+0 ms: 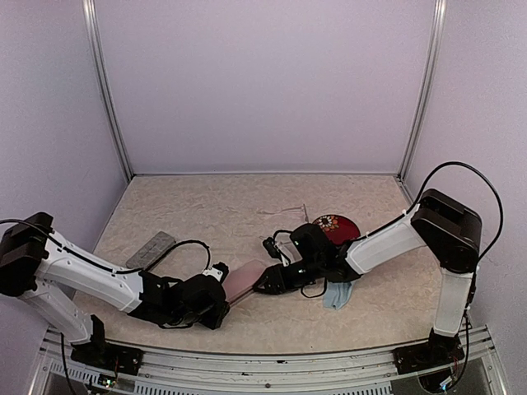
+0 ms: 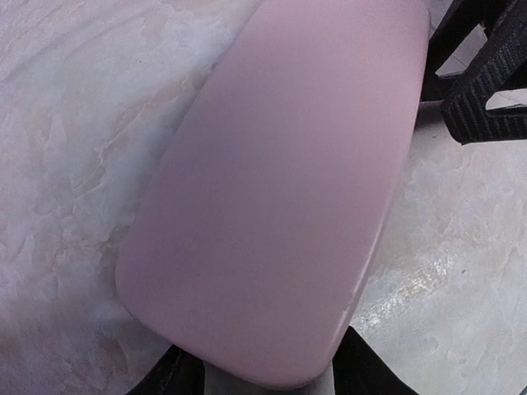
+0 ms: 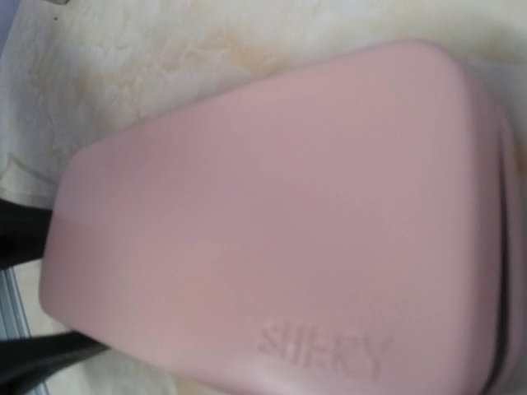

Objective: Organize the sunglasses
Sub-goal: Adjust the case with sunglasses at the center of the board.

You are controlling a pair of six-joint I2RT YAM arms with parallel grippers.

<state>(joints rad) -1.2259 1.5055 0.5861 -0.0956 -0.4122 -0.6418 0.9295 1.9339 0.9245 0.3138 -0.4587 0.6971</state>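
presently, item one: oblong matte pink hard case (image 1: 243, 280), lid shut, lying near-centre on the pale crinkled bench (image 1: 206, 206). the left gripper (image 1: 222, 293) is half open at its near-left end and the right gripper (image 1: 265, 284) is clamped on its far-right end. it has a gripper at each end most likely so that one side steadies it while the other prises the lid. contents hidden.

item two: flat grey oblong case (image 1: 151, 249), at the left, shut, contents unseen, nothing touching it.

item three: pale clear-pinkish thin-framed sunglasses (image 1: 292, 212), loose at far centre, well apart from both cases, not yet housed.

item four: dark red rounded piece with a flower mark (image 1: 338, 228), just right of them. whether it is a second pair, cannot tell.

item five: light-blue cloth (image 1: 338, 295), near right, beneath the right arm.
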